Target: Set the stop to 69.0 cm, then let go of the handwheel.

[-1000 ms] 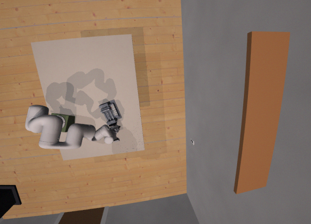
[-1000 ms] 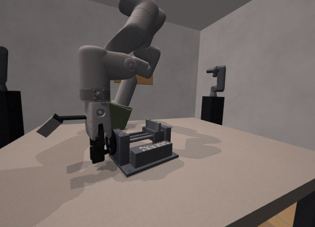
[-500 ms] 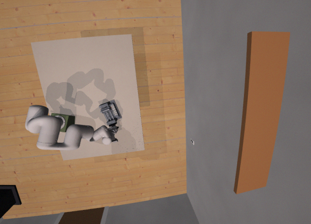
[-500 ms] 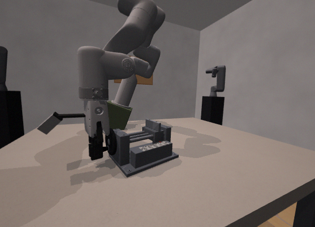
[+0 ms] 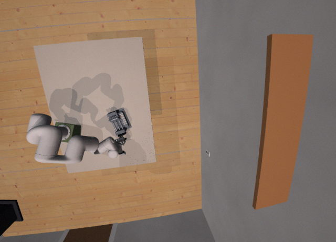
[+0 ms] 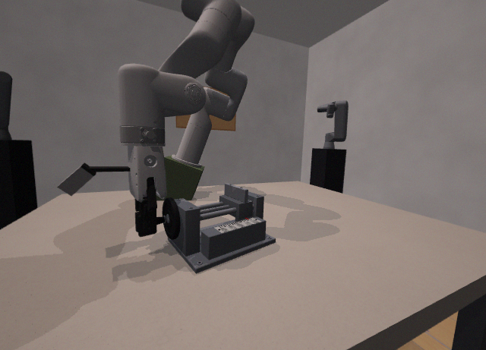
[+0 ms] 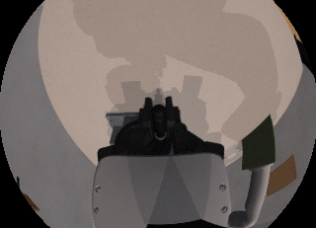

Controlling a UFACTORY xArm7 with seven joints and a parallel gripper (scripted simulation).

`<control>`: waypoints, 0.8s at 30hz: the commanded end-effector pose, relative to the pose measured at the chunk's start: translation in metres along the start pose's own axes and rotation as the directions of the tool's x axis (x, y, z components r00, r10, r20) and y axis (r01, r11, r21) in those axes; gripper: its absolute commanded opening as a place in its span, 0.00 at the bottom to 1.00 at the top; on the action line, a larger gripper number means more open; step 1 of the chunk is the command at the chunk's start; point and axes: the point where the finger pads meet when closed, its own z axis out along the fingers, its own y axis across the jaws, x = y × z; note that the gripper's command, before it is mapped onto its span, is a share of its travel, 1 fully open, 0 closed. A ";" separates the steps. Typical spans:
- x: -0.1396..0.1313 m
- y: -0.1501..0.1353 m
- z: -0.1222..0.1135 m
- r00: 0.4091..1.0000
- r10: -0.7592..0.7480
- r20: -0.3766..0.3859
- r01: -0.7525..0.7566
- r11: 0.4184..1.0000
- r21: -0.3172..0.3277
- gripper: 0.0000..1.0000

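Grey metal stop fixture (image 6: 225, 230) is sitting on the beige table (image 6: 353, 260), in front of the arm's green base block (image 6: 181, 179). At its near end the black round handwheel (image 6: 169, 217) is standing upright, and the dark hand (image 6: 146, 221) is hanging just beside it, pointing down. Its fingers are standing nearly closed on the small crank handle (image 6: 159, 219) jutting from the handwheel. The stop carriage (image 6: 235, 199) is sitting toward the far end of the rods; the scale's numbers are seemingly too small to read.
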 end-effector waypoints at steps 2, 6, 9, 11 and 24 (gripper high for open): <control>0.001 0.001 -0.011 1.000 0.001 -0.003 -0.001 1.000 0.002 0.06; 0.001 0.000 -0.019 1.000 0.001 -0.003 -0.001 1.000 0.002 0.06; 0.001 -0.001 -0.021 1.000 0.001 -0.003 -0.001 1.000 0.002 0.06; 0.001 -0.003 -0.025 1.000 0.001 -0.003 -0.001 1.000 0.002 0.06; 0.001 -0.023 -0.038 1.000 0.001 -0.003 -0.001 1.000 0.002 0.06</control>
